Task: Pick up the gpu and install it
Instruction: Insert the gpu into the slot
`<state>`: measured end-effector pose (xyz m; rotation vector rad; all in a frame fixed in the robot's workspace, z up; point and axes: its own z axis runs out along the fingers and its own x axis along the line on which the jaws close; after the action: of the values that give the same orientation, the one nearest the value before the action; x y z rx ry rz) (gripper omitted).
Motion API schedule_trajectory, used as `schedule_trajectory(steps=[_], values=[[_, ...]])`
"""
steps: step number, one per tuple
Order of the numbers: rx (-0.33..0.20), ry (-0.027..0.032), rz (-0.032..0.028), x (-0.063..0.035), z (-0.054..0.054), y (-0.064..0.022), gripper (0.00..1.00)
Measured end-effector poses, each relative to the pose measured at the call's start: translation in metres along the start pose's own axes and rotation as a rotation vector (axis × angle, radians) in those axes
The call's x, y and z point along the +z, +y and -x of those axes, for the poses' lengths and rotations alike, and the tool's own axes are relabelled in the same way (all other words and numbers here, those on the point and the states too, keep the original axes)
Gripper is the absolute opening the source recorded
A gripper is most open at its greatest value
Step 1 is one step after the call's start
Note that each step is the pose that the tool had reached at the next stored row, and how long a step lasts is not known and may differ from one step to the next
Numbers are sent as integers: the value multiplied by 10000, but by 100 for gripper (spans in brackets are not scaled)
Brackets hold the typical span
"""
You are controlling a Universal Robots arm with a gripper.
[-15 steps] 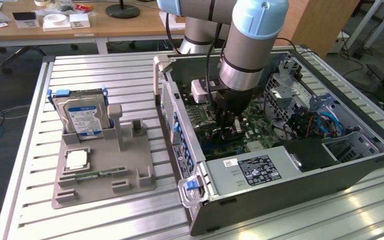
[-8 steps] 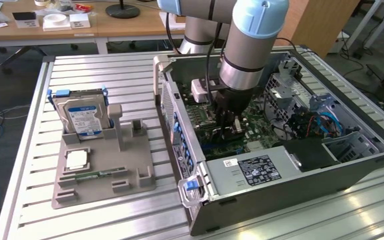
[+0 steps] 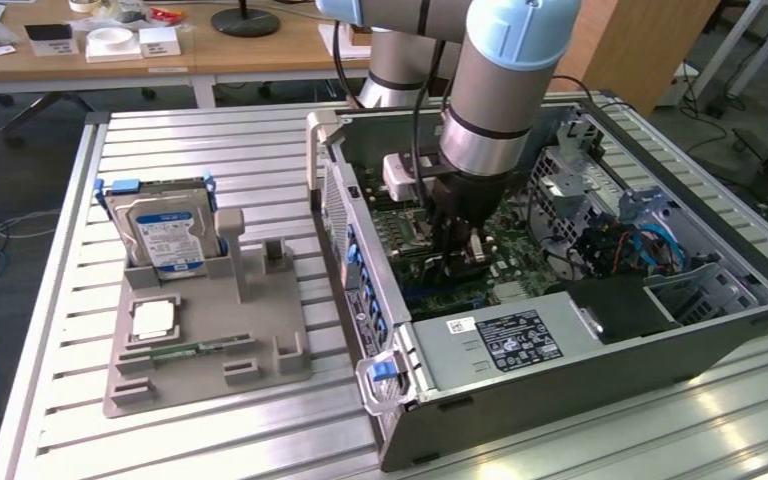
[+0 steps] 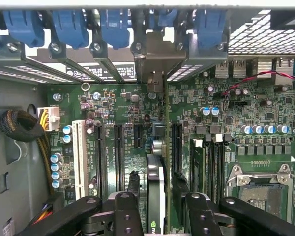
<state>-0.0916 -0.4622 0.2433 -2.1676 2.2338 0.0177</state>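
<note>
My jaws (image 4: pixel 156 209) are part open around the gpu (image 4: pixel 156 194), a thin flat card seen edge-on, standing upright at the green motherboard (image 4: pixel 132 147) inside the open grey metal computer case (image 3: pixel 704 335). Its silver bracket reaches the slotted rear wall, between long black slots. The case stands on the ribbed aluminium tabletop (image 3: pixel 211 140).

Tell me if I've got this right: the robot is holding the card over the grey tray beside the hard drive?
Not quite. The gripper isn't holding the gpu but is part open around it inside the open computer case, over the motherboard, as the wrist view shows. The hard drive stands on the grey tray outside.
</note>
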Motion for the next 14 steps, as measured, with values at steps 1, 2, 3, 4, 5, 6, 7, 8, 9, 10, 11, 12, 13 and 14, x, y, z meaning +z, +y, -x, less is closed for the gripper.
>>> schedule_trajectory(steps=[1, 2, 3, 4, 5, 6, 7, 8, 9, 10, 11, 12, 13, 14], values=[[0, 0, 0, 0, 0, 0, 40], [0, 0, 1, 0, 0, 0, 40], [0, 1, 1, -1, 0, 0, 40], [0, 2, 1, -1, 0, 0, 40], [0, 1, 1, -1, 0, 0, 40], [0, 1, 1, -1, 0, 0, 40], [0, 1, 1, -1, 0, 0, 40], [0, 1, 1, -1, 0, 0, 40], [0, 2, 1, -1, 0, 0, 40], [0, 5, 3, -8, 0, 1, 40], [0, 4, 3, -20, 0, 0, 40], [0, 2, 1, -33, 1, 0, 40], [0, 2, 1, -44, 2, 0, 40], [0, 3, 2, -55, 2, -1, 40]])
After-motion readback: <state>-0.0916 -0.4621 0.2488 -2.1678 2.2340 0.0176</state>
